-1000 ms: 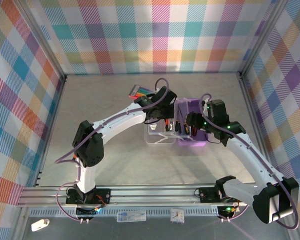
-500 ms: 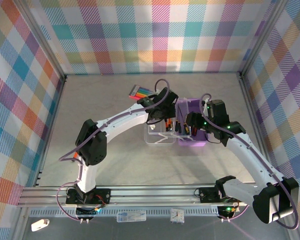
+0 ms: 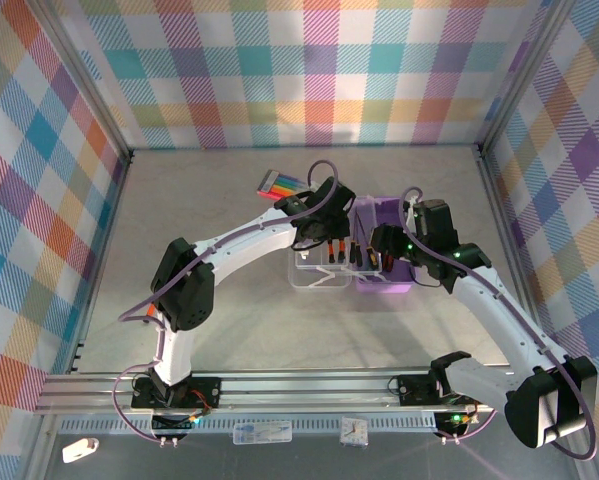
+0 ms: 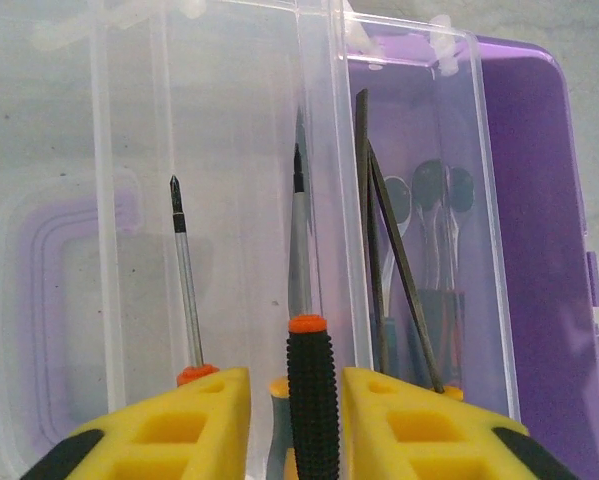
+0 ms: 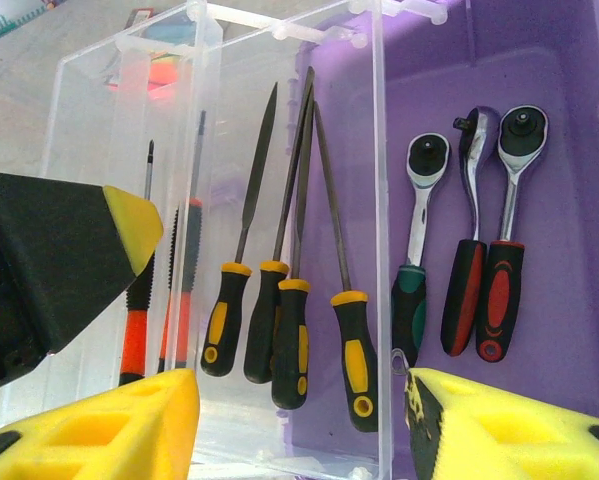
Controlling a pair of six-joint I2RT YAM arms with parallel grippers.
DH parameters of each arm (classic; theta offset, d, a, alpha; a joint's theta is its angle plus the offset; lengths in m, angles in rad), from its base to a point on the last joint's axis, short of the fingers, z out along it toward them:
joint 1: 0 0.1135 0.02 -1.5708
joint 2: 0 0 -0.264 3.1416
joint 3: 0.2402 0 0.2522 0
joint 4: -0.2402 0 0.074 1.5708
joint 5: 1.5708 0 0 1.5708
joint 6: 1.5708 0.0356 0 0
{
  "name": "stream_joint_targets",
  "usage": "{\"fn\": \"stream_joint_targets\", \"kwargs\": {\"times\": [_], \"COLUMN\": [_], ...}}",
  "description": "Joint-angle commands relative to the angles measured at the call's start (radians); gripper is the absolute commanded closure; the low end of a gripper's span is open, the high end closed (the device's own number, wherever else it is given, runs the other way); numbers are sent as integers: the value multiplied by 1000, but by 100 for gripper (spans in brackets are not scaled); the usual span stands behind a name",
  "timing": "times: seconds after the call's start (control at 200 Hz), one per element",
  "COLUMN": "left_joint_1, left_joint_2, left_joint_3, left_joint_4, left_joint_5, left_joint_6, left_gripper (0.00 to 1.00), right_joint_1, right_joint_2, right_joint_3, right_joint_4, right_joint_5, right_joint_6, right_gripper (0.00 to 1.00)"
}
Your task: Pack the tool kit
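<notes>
The tool kit's purple base (image 3: 394, 215) lies open in mid table, its clear lid (image 3: 314, 275) folded out to the left. My left gripper (image 3: 331, 252) hangs over the clear part. In the left wrist view its yellow fingers (image 4: 204, 420) stand open, with a gap on each side of a black ribbed screwdriver (image 4: 312, 400) that has an orange collar. A second thin screwdriver (image 4: 184, 290) lies left of it. My right gripper (image 5: 299, 385) is open, wide apart above several black-and-yellow files (image 5: 289, 330). Three ratchet handles (image 5: 474, 250) rest in the purple base (image 5: 569, 150).
A flat pack of rainbow-coloured markers (image 3: 279, 185) lies behind the left gripper. The checked walls and metal posts enclose the table (image 3: 209, 220). Both grippers are close together over the box, the left one's black body (image 5: 49, 270) beside the right one's fingers.
The left gripper's fingers have parted and let go of the black screwdriver's handle. Both arms stay almost where they were.
</notes>
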Motion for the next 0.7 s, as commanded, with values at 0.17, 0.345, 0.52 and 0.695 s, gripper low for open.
{"fn": "stream_joint_targets", "kwargs": {"times": [0.17, 0.345, 0.52, 0.695], "left_joint_1": [-3, 68, 292, 592], "left_joint_2": [-204, -425, -682, -877], "left_joint_3": [-71, -283, -583, -850], "left_joint_4": [-24, -33, -83, -123], "left_joint_5": [-98, -252, -313, -309], "left_joint_6": [92, 99, -2, -123], "left_gripper": [68, 63, 50, 27], "right_joint_1": [-2, -3, 1, 7], "right_joint_2": [-25, -31, -31, -30], "right_joint_3": [29, 31, 31, 30], "right_joint_4": [-5, 6, 34, 49], "right_joint_5": [-37, -76, -120, -126], "right_joint_6": [14, 22, 29, 22], "right_gripper": [43, 43, 40, 36]}}
